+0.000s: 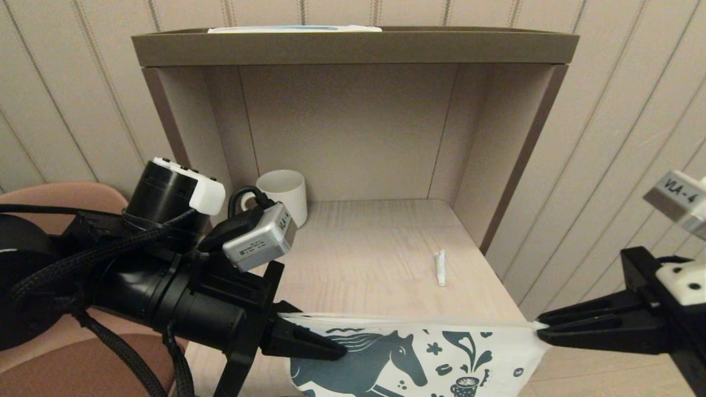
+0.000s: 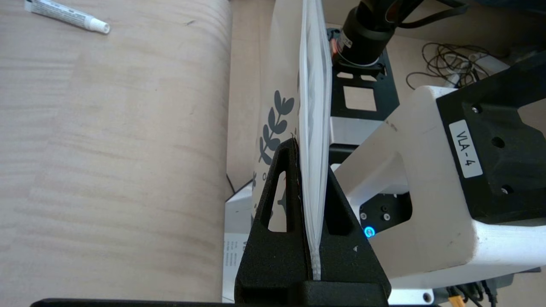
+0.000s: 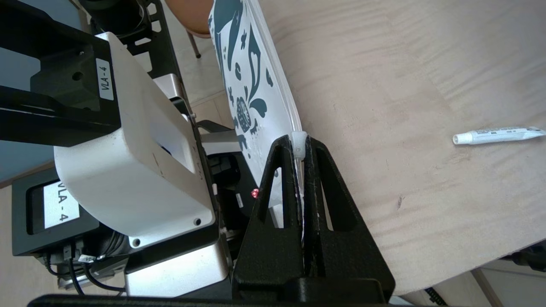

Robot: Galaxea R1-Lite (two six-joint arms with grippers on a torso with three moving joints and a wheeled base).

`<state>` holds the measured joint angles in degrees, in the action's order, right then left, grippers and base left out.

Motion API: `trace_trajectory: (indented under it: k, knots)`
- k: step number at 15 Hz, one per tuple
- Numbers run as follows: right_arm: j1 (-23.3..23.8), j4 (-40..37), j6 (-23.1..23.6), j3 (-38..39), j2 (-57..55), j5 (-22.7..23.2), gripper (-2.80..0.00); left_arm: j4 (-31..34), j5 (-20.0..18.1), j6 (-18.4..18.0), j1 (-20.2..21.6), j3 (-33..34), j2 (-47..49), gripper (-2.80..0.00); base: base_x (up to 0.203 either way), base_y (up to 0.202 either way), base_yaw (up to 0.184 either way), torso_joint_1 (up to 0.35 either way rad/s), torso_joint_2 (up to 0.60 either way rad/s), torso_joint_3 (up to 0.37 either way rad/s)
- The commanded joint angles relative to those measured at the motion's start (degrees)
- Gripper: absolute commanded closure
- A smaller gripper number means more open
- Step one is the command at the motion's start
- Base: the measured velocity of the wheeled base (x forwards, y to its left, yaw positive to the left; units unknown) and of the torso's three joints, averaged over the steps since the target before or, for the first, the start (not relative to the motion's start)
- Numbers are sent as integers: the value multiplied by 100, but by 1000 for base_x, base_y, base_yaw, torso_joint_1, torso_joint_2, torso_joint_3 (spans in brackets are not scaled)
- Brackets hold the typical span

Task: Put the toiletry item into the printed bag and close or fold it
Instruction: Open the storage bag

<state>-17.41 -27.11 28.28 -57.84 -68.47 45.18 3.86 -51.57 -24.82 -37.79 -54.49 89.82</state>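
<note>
The printed bag (image 1: pixel 419 358), white with a dark teal horse and cup, hangs stretched between both grippers in front of the table's near edge. My left gripper (image 1: pixel 336 348) is shut on the bag's left top corner (image 2: pixel 313 179). My right gripper (image 1: pixel 543 329) is shut on the right top corner, at the white slider tab (image 3: pixel 299 145). The toiletry item (image 1: pixel 440 267), a slim white tube, lies on the table (image 1: pixel 358 259) beyond the bag, right of centre; it also shows in the left wrist view (image 2: pixel 66 15) and the right wrist view (image 3: pixel 497 135).
A ribbed white mug (image 1: pixel 284 194) stands at the back left of the table, inside a brown open-fronted cabinet (image 1: pixel 353 49). A pink chair (image 1: pixel 66 198) is at the left, behind my left arm. The striped wall runs along the right.
</note>
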Motion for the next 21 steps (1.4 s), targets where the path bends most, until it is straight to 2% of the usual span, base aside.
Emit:
trace_trajectory:
  k: [1, 6, 17, 18, 21]
  knots:
    - [1, -13, 19, -21, 4, 33, 0, 0, -29, -14, 0, -9, 0, 0, 0, 0, 0, 0, 0, 0]
    - [-105, 206, -33, -262, -227, 218, 0, 0, -30, -14, 0, -18, 10, 0, 0, 0, 0, 0, 0, 0]
    - [-114, 189, -33, -236, -228, 211, 0, 0, -38, -14, 0, -9, 9, 0, 0, 0, 0, 0, 0, 0]
    - [-107, 225, -27, -173, -212, 198, -280, 0, -38, -14, -9, -9, 9, 0, 0, 0, 0, 0, 0, 0]
    - [-114, 268, -33, -192, -228, 211, -280, 0, -38, -14, 0, -9, 9, 0, 0, 0, 0, 0, 0, 0]
